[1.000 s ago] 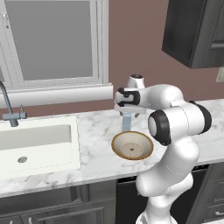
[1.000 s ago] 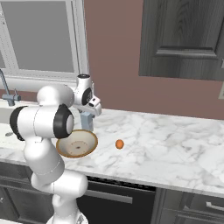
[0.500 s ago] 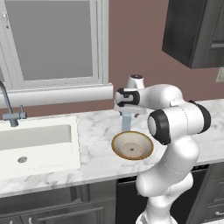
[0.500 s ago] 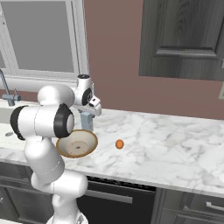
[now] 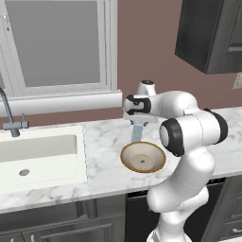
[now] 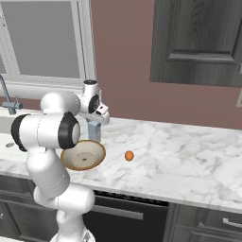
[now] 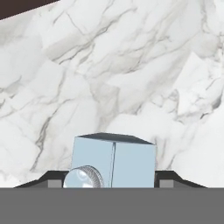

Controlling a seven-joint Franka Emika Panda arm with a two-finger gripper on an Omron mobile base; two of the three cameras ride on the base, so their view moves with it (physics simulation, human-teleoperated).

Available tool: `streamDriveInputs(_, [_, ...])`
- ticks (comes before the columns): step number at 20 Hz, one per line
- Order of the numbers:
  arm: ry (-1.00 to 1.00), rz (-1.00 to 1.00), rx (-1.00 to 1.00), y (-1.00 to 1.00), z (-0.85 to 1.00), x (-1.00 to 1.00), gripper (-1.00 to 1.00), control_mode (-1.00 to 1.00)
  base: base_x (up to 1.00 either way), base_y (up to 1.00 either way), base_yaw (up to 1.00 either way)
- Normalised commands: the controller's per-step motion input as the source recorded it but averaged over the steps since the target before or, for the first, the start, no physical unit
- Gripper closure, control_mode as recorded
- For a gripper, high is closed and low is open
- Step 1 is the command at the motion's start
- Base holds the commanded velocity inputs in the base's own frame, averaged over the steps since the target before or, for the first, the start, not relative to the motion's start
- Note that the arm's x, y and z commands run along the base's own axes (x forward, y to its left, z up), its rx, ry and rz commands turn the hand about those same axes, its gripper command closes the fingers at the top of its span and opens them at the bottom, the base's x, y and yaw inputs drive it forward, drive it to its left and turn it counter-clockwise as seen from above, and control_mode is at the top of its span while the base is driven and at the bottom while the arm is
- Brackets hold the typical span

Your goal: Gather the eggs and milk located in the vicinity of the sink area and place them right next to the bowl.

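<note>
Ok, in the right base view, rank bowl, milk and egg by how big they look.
1. Bowl, clearly largest.
2. Milk; the gripper covers its top, so it is really bigger than it looks.
3. Egg, smallest by far.

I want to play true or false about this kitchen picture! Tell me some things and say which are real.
1. The milk stands behind the bowl, under the gripper. True.
2. The egg lies inside the bowl. False: it lies on the counter, beside the bowl.
3. The sink holds the milk. False: the milk is on the counter by the bowl.
4. A faucet rises behind the sink. True.
</note>
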Motion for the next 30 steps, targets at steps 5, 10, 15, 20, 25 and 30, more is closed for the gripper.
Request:
streamDriveInputs(5, [0.00, 0.00, 0.00, 0.00, 0.00, 0.00, 1.00, -1.00, 0.00, 0.00, 0.00])
streamDriveInputs(10, [0.01, 0.00, 0.00, 0.00, 0.00, 0.00, 1.00, -1.00, 0.00, 0.00, 0.00])
streamDriveInputs(15, [0.06, 0.00, 0.00, 0.00, 0.00, -0.01, 1.00, -1.00, 0.00, 0.00, 0.00])
streamDriveInputs(20, [0.07, 0.00, 0.00, 0.00, 0.00, -0.07, 1.00, -1.00, 0.00, 0.00, 0.00])
streamDriveInputs(25, [0.07, 0.00, 0.00, 0.00, 0.00, -0.16, 1.00, -1.00, 0.00, 0.00, 0.00])
streamDriveInputs(30, [0.05, 0.01, 0.00, 0.00, 0.00, -0.20, 1.00, -1.00, 0.00, 0.00, 0.00])
